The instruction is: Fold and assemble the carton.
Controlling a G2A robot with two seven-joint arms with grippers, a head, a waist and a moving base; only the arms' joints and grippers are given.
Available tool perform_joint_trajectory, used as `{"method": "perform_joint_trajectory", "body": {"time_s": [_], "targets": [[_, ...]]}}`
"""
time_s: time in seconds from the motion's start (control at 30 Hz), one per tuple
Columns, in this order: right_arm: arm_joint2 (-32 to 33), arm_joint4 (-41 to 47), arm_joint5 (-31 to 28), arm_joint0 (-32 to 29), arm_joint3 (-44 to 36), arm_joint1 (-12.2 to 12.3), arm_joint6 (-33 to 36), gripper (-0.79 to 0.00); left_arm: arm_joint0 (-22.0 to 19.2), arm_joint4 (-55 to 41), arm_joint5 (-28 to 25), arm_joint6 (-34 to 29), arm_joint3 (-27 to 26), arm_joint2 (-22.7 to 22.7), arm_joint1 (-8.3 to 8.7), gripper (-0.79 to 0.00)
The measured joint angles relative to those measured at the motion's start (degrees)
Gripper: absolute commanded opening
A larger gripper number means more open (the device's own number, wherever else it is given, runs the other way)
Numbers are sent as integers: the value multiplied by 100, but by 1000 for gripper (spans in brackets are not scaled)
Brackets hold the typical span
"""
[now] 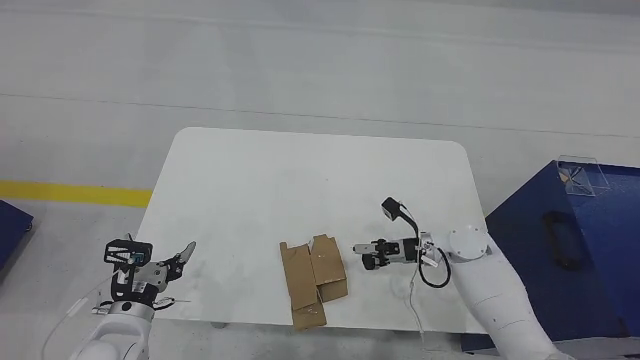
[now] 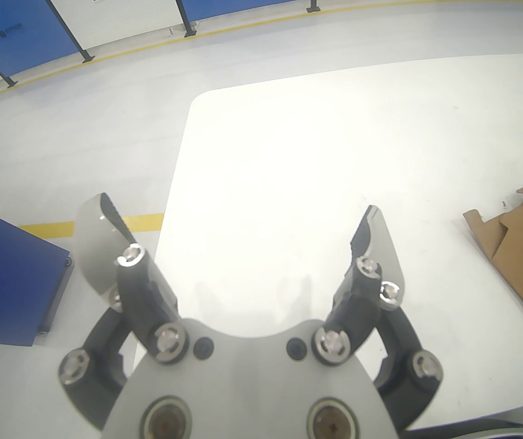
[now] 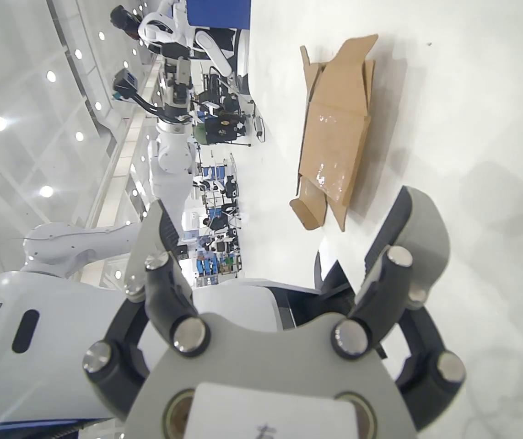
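Note:
A flattened brown carton [image 1: 312,280] lies on the white table [image 1: 300,190] near its front edge, flaps spread; it also appears as the carton [image 2: 522,248] and the carton [image 3: 334,125]. My left gripper [image 1: 183,257] hangs over the table's front left corner, well left of the carton, and stands open [image 2: 238,226] with nothing between its fingers. My right gripper [image 1: 362,254] sits low just right of the carton, pointing at it, a short gap away. It is open [image 3: 284,226] and empty.
A blue cabinet [image 1: 565,250] stands right of the table, and a blue box [image 2: 9,281] sits on the floor off the left corner. Yellow floor lines [image 1: 75,193] run past the table. Bare tabletop stretches behind the carton.

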Motion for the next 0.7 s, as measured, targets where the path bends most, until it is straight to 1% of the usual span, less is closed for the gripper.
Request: {"method": "perform_joint_trajectory", "body": {"time_s": [0.17, 0.2, 0.23, 0.27, 0.3, 0.33, 0.37, 0.4, 0.43, 0.47, 0.5, 0.7], "targets": [[-692, -199, -556, 348, 769, -281, -597, 0, 0, 0, 0, 0, 0, 0, 0, 0], [-777, -199, -622, 397, 882, -327, -664, -99, 0, 0, 0, 0, 0, 0, 0, 0], [-878, -220, -710, 462, 1033, -383, -776, -139, 0, 0, 0, 0, 0, 0, 0, 0], [-951, -242, -759, 507, 1140, -425, -850, -160, 0, 0, 0, 0, 0, 0, 0, 0], [-1019, -237, -793, 548, 1240, -468, -888, -222, 0, 0, 0, 0, 0, 0, 0, 0], [-1095, -190, -820, 605, 1371, -523, -902, -403, 0, 0, 0, 0, 0, 0, 0, 0], [-1146, -146, -826, 646, 1464, -562, -888, -456, 0, 0, 0, 0, 0, 0, 0, 0], [-1197, -105, -819, 684, 1548, -600, -863, -542, 0, 0, 0, 0, 0, 0, 0, 0], [-1259, -53, -808, 735, 1653, -648, -845, -603, 0, 0, 0, 0, 0, 0, 0, 0], [-1302, -20, -807, 768, 1729, -680, -843, -733, 0, 0, 0, 0, 0, 0, 0, 0], [-1364, 0, -810, 803, 1819, -723, -848, -785, 0, 0, 0, 0, 0, 0, 0, 0], [-1581, 82, -930, 898, 2135, -869, -969, -785, 0, 0, 0, 0, 0, 0, 0, 0]]}}
